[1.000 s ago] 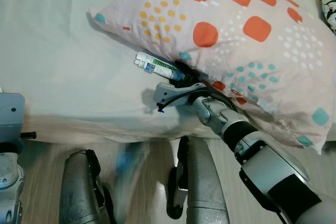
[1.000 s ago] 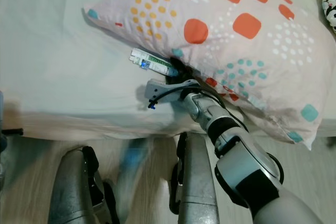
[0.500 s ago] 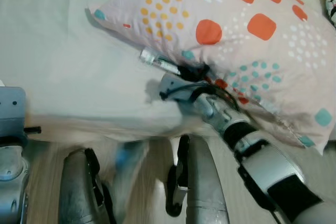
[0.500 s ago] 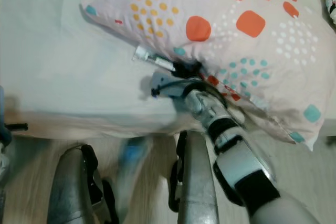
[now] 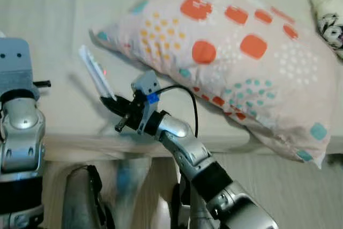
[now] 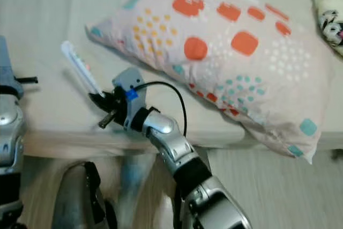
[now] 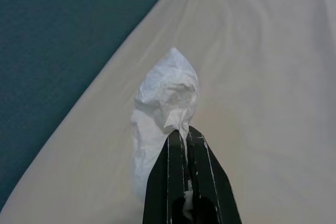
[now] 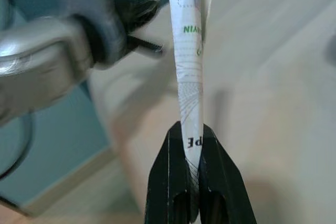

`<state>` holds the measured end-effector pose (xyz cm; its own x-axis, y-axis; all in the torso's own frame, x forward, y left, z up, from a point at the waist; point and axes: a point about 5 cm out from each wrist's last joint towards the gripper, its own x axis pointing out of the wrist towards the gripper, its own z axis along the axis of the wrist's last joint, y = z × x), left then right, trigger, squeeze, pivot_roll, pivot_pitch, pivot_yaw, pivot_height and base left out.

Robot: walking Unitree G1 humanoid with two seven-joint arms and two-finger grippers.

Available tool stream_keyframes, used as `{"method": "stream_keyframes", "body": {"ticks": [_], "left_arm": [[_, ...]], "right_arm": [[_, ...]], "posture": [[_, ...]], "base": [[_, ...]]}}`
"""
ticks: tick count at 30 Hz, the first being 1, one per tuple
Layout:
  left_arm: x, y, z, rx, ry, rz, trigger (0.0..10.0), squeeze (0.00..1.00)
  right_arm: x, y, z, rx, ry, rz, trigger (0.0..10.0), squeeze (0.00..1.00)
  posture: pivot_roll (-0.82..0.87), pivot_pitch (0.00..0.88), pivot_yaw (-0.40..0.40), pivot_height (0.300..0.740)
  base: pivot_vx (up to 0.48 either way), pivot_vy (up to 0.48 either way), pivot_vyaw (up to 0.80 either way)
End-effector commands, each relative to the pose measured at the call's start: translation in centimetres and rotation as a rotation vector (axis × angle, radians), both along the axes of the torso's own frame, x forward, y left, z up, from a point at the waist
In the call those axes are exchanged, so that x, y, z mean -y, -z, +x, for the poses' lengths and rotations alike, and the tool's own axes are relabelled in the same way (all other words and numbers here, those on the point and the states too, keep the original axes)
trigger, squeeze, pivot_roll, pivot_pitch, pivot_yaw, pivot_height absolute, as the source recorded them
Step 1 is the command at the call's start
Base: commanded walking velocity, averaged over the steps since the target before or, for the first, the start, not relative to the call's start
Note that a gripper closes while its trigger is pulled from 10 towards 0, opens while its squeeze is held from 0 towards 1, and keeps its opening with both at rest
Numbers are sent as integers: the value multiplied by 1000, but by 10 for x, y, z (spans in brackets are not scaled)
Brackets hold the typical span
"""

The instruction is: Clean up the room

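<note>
My right gripper (image 5: 111, 100) is shut on one end of a flat white packet (image 5: 95, 72) with green print. It holds the packet upright above the bed sheet, to the left of the spotted pillow (image 5: 230, 52). In the right wrist view the packet (image 8: 190, 72) rises from between the closed fingers (image 8: 170, 166), with my left arm (image 8: 47, 61) close beside it. In the left wrist view my left gripper (image 7: 181, 136) is shut on a crumpled white tissue (image 7: 165, 98) over the pale sheet. My left arm (image 5: 19, 116) stands at the left edge.
The bed (image 5: 53, 20) with its cream sheet spreads ahead, and its front edge runs just below the right gripper. A second patterned pillow (image 5: 327, 9) lies at the far right corner. My legs (image 5: 80, 202) and wooden floor (image 5: 300, 186) are below.
The right gripper has drawn the packet out from the pillow's edge, lifted it and carried it left. The left arm has risen higher into view. The camera has shifted too.
</note>
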<state>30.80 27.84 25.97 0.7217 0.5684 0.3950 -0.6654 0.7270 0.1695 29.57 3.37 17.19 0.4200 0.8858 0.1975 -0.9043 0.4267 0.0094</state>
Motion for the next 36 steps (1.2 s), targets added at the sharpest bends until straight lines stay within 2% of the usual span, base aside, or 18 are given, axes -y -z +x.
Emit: {"method": "stream_keyframes", "body": {"ticks": [1, 3, 4, 5, 6, 9, 10, 11, 13, 14, 16, 19, 22, 27, 28, 31, 34, 36], "left_arm": [[2, 20, 7, -50, 15, -75, 10000, 0], [2, 20, 7, -50, 15, -75, 10000, 0], [9, 50, 18, -138, 74, -269, 10000, 0], [9, 50, 18, -138, 74, -269, 10000, 0], [21, 71, 21, -197, 125, -348, 10000, 0], [25, 77, 19, -217, 140, -352, 10000, 0], [32, 91, 19, -254, 157, -369, 10000, 0], [32, 91, 19, -254, 157, -369, 10000, 0], [38, 103, 18, -278, 185, -366, 10000, 0], [38, 103, 18, -278, 185, -366, 10000, 0], [44, 113, 17, -283, 241, -344, 10000, 0], [48, 118, 16, -289, 282, -341, 10000, 0], [64, 136, 13, -292, 452, -415, 10000, 0], [82, 153, 7, -322, 615, -477, 10000, 0], [91, 166, 4, -367, 686, -489, 10000, 0], [95, 183, -2, -425, 705, -480, 10000, 0], [96, 192, -6, -453, 704, -486, 10000, 0], [93, 213, -16, -510, 692, -516, 10000, 0]], "right_arm": [[-1, 26, -7, -99, 7, -53, 0, 0], [-1, 26, -7, -99, 7, -53, 0, 0], [27, 36, 12, -155, 156, -11, 0, 0], [27, 36, 12, -155, 156, -11, 0, 0], [58, 40, 27, -193, 303, 38, 0, 0], [72, 41, 31, -198, 366, 47, 0, 0], [103, 42, 35, -220, 474, 42, 0, 0], [103, 42, 35, -220, 474, 42, 0, 0], [131, 46, 36, -235, 569, 5, 0, 0], [131, 46, 36, -235, 569, 5, 0, 0], [153, 55, 34, -241, 640, -61, 0, 0], [160, 59, 33, -251, 663, -80, 0, 0], [168, 76, 28, -285, 687, -128, 0, 0], [165, 92, 22, -315, 693, -184, 0, 0], [164, 101, 18, -337, 692, -228, 0, 0], [165, 114, 12, -346, 690, -306, 0, 0], [168, 119, 9, -358, 695, -318, 0, 0], [175, 128, 3, -382, 718, -346, 0, 0]], "posture": [[-75, 204, -108, 505], [-75, 204, -108, 505], [-103, 150, -77, 515], [-103, 150, -77, 515], [-110, 141, -67, 525], [-112, 136, -64, 530], [-125, 116, -51, 540], [-125, 116, -51, 540], [-129, 100, -47, 550], [-129, 100, -47, 550], [-134, 92, -46, 560], [-136, 87, -44, 565], [-128, 91, -33, 580], [-138, 90, -35, 600], [-140, 96, -36, 610], [-142, 93, -38, 620], [-141, 97, -39, 625], [-144, 96, -33, 635]], "base": [[0, 0, 0], [0, 0, 0], [0, 0, 0], [0, 0, 0], [0, 0, 0], [0, 0, 0], [-480, 0, 0], [-480, 0, 0], [-480, 0, 0], [-480, 0, 0], [-240, 0, 0], [0, 0, 0], [0, 0, 0], [0, 0, 0], [0, 0, 0], [0, 0, 0], [0, 0, 0], [0, 0, 0]]}}
